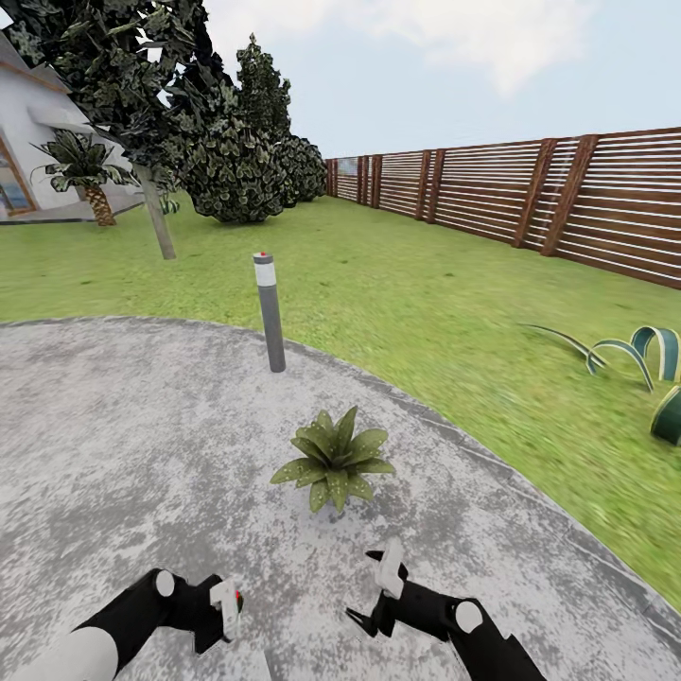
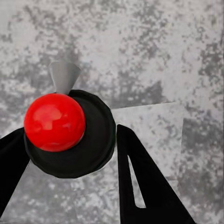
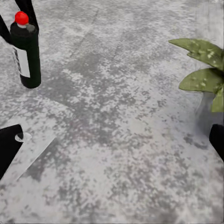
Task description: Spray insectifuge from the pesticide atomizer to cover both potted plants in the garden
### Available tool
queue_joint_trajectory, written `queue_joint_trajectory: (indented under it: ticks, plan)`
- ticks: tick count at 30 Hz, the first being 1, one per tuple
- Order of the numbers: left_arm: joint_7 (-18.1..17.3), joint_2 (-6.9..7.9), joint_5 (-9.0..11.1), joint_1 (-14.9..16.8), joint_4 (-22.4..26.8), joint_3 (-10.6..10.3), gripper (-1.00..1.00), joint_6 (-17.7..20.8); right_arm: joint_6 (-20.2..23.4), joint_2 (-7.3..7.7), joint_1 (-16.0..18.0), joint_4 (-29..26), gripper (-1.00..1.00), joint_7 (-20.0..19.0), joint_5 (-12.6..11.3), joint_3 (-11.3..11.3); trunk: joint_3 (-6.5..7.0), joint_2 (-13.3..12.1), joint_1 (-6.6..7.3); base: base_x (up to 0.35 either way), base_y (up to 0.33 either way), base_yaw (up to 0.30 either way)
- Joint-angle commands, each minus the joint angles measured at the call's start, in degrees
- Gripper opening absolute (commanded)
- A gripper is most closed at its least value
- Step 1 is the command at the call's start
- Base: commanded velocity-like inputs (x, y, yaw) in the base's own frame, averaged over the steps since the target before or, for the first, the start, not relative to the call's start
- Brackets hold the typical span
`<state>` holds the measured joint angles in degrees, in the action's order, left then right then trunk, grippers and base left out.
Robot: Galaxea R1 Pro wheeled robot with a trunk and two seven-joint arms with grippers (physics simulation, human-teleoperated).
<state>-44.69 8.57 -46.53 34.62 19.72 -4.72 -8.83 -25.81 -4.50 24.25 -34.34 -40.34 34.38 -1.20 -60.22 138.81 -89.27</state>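
One potted plant (image 1: 333, 459), a low rosette of olive-green leaves, stands on the grey patio (image 1: 113, 445) just ahead of both grippers. The other potted plant is out of view. My left gripper (image 1: 225, 613) is shut on the pesticide atomizer (image 1: 228, 602), a black bottle with a white label and red top. In the left wrist view the atomizer's red cap (image 2: 54, 122) and grey nozzle sit between the black fingers (image 2: 140, 172). My right gripper (image 1: 374, 593) is open and empty, low over the paving. The right wrist view shows the atomizer (image 3: 25, 51) and the plant's leaves (image 3: 200, 65).
A grey bollard lamp (image 1: 270, 312) stands at the patio's far edge. Lawn (image 1: 426, 284) stretches beyond to a brown slatted fence (image 1: 567, 199). A striped-leaf plant (image 1: 653, 369) lies at right, a palm (image 1: 87, 184) and dark trees (image 1: 236, 142) at back left.
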Motion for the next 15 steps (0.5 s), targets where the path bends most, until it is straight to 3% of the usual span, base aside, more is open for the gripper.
queue_joint_trajectory:
  ticks: [1, 4, 8, 10, 13, 15]
  plan:
    - [2.6, 0.04, 1.9, 0.0, -1.4, 2.3, -1.0, -0.6, -0.2, 0.92, 0.0, 0.6, 1.0, 3.8, 0.4, -0.2, -0.05, 0.0, 0.01, 0.0, 0.0, 0.0]
    - [7.0, 0.03, 6.0, -0.2, -4.1, 6.3, -1.0, -0.7, -0.2, 2.17, 0.0, 5.3, 1.0, 11.4, 0.1, -0.2, -0.05, 0.0, 0.01, 0.0, 0.0, 0.0]
    - [17.6, -0.29, 12.9, -2.7, -6.1, 9.7, -1.0, -0.8, -0.3, 3.33, 0.0, 16.0, 1.0, 25.2, 0.0, -0.2, -0.05, 0.0, 0.01, 0.0, 0.0, 0.0]
    - [23.2, -0.53, 18.2, -4.9, -6.3, 10.9, -1.0, -1.4, -0.4, 3.58, -0.1, 21.1, 1.0, 34.3, -0.1, -0.2, -0.05, 0.0, 0.01, 0.0, 0.0, 0.0]
    - [30.3, -0.52, 28.5, -8.6, -6.7, 11.6, -1.0, -7.0, -0.5, 3.56, -0.1, 29.5, 1.0, 52.0, -0.8, -0.2, -0.05, 0.0, 0.01, 0.0, 0.0, 0.0]
    - [34.2, -0.61, 32.9, -10.8, -7.1, 11.7, -1.0, -9.5, -1.2, 3.48, -0.3, 31.6, 1.0, 58.7, -3.4, -0.2, -0.05, 0.0, 0.01, 0.0, 0.0, 0.0]
